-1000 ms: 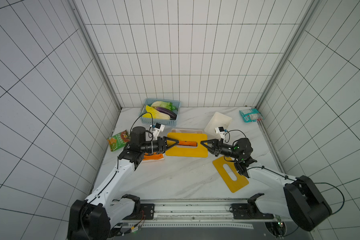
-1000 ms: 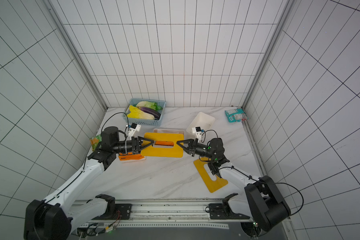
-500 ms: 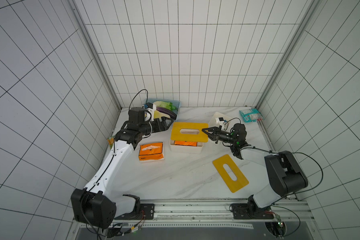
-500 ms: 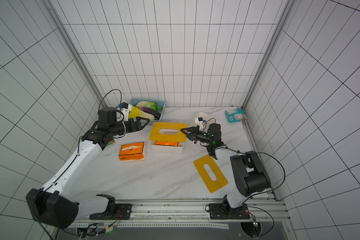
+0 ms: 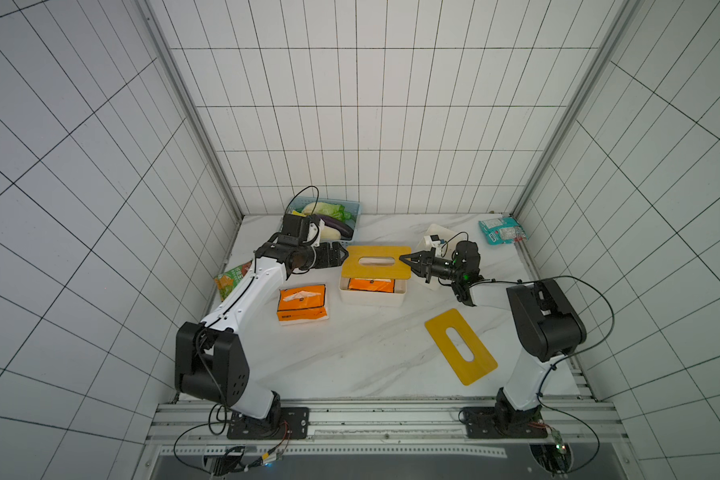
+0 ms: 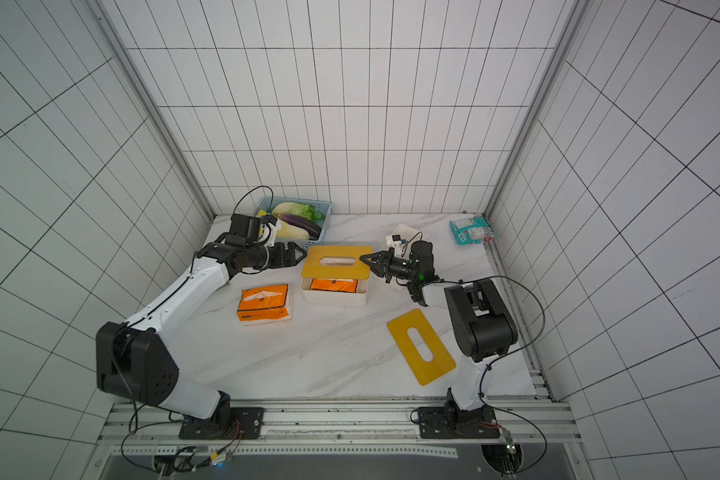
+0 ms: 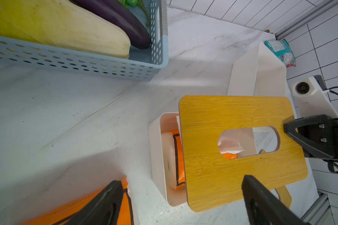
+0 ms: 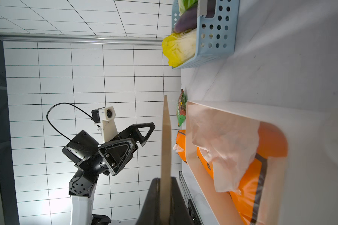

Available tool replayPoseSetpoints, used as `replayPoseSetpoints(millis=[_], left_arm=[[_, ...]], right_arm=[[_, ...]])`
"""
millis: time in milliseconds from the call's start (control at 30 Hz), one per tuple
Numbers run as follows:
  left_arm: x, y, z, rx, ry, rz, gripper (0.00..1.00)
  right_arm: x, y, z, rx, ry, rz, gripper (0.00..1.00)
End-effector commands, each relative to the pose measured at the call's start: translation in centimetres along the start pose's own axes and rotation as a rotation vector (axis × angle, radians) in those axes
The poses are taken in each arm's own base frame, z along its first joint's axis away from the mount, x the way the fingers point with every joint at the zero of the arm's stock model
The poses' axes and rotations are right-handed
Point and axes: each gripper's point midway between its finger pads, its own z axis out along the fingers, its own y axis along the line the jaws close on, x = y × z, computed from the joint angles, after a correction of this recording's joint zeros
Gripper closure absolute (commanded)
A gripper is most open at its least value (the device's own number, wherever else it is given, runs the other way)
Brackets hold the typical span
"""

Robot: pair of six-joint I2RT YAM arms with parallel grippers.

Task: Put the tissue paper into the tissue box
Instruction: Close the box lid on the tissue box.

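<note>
Top views: right gripper is pinching the right edge of the bamboo lid, holding it above the white tissue box. The orange tissue pack is lying inside the box. Left gripper is hanging wide open and empty just beside the lid's left edge. Left wrist: spread fingers are gripping nothing. Right wrist: jaws are clamping the lid edge-on, and a loose sheet is drooping over the pack.
</note>
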Motion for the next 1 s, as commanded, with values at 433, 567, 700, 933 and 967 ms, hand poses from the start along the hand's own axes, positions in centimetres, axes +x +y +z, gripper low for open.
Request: replayPoseSetpoints(millis=[433, 567, 700, 933, 967], left_arm=[[2.5, 0.1, 3.2, 0.040, 0.126, -0.028, 0.09], [3.1, 0.1, 3.9, 0.035, 0.155, -0.023, 0.09], [3.6, 0.3, 4.4, 0.025, 0.192, -0.027, 0.10], [4.2, 0.5, 5.1, 0.025, 0.230, -0.033, 0.11], [4.2, 0.5, 5.2, 0.028, 0.233, -0.033, 0.12]], right_arm=[[-0.2, -1.6, 0.4, 0.022, 0.028, -0.023, 1.00], [0.0, -2.1, 0.3, 0.030, 0.030, -0.019, 1.00], [0.0, -2.1, 0.5, 0.030, 0.033, -0.023, 1.00], [-0.4, -1.9, 1.0, 0.029, 0.039, -0.035, 1.00], [-0.3, -1.9, 1.1, 0.030, 0.043, -0.038, 1.00]])
